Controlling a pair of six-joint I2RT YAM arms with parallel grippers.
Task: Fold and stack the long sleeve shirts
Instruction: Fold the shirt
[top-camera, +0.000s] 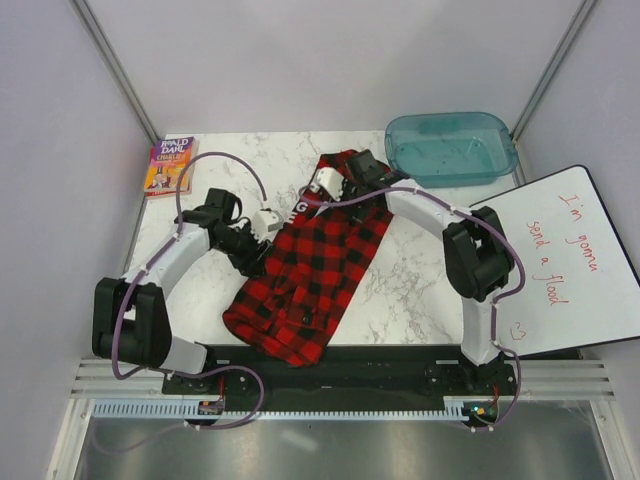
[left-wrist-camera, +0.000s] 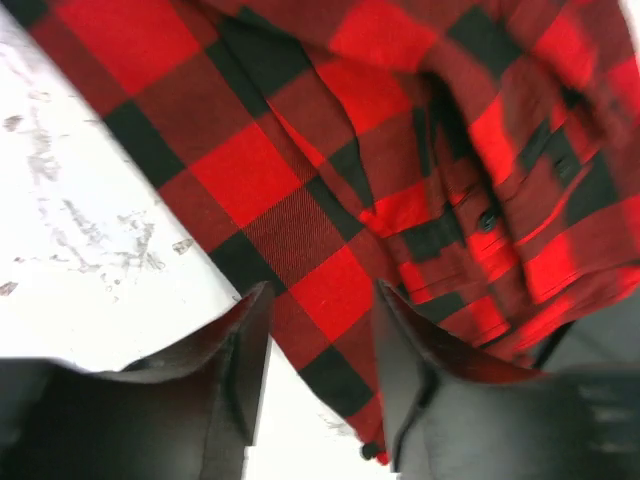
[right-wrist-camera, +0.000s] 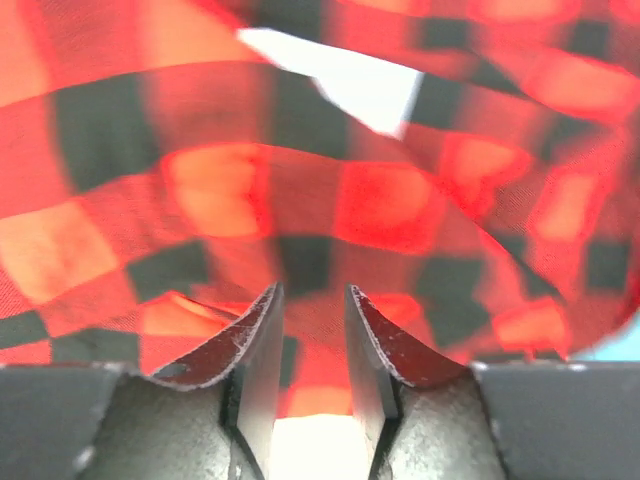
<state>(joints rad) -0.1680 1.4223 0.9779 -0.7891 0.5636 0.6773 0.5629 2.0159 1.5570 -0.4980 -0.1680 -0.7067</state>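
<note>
A single red-and-black checked shirt (top-camera: 315, 270) is seen lying aslant on the white marbled desk (top-camera: 410, 285). It runs from the upper centre of the overhead view down toward the lower left. It is crumpled at its upper end and is already partly folded.

The left end effector (top-camera: 270, 225) is placed at the shirt's left edge. In its wrist view the fingers (left-wrist-camera: 245, 345) are held well apart, with the cloth edge lying between them ungripped.

The right end effector (top-camera: 320, 188) is set over the bunched upper end. Its fingers (right-wrist-camera: 262, 345) are drawn near together with cloth between them, but it cannot be told whether that cloth is truly clamped.

A book (top-camera: 170, 165) is seen at the upper left, a teal tub (top-camera: 450, 148) at the upper right and a whiteboard (top-camera: 575, 265) at the right.

The step in hand is judged to be the taking hold of the partly folded shirt to straighten it. Next, the left fingers would need to be closed on the edge. The cloth would then need to be drawn flat before anything more is folded over.
</note>
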